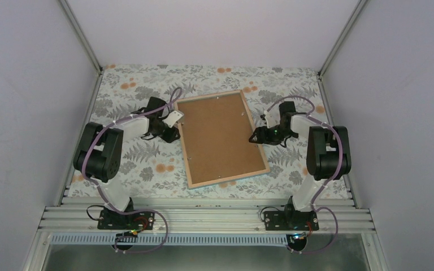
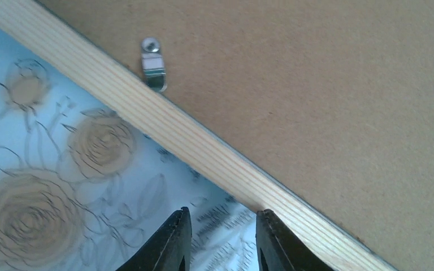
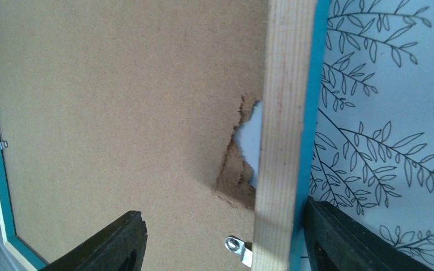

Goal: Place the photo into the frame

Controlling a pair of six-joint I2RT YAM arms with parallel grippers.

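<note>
Nearest me in the overhead view, the frame (image 1: pixel 229 177) lies face down in the middle of the floral cloth (image 1: pixel 147 164), slightly askew, wood-coloured back edges up. The brown backing board (image 1: pixel 220 135) fills it.

Halfway up its left side is the left gripper (image 2: pixel 221 217). Its fingers are slightly parted with nothing between them, over the cloth and just beside the wooden rail. At upper left of that wrist view, a metal clip (image 2: pixel 153 72) on the board reaches toward the rail.

Across the frame, the right gripper (image 3: pixel 226 220) stands wide open and straddles the right rail without clamping it. One finger is over the board, the other outside the turquoise rim. Just beyond, a tear (image 3: pixel 240 152) in the board shows a pale patch underneath — I cannot tell whether that is the photo or bare pane.

The photo shows in no view. The frame looks closed up, so I judge the job either nearly finished or not yet opened — I cannot tell which.
</note>
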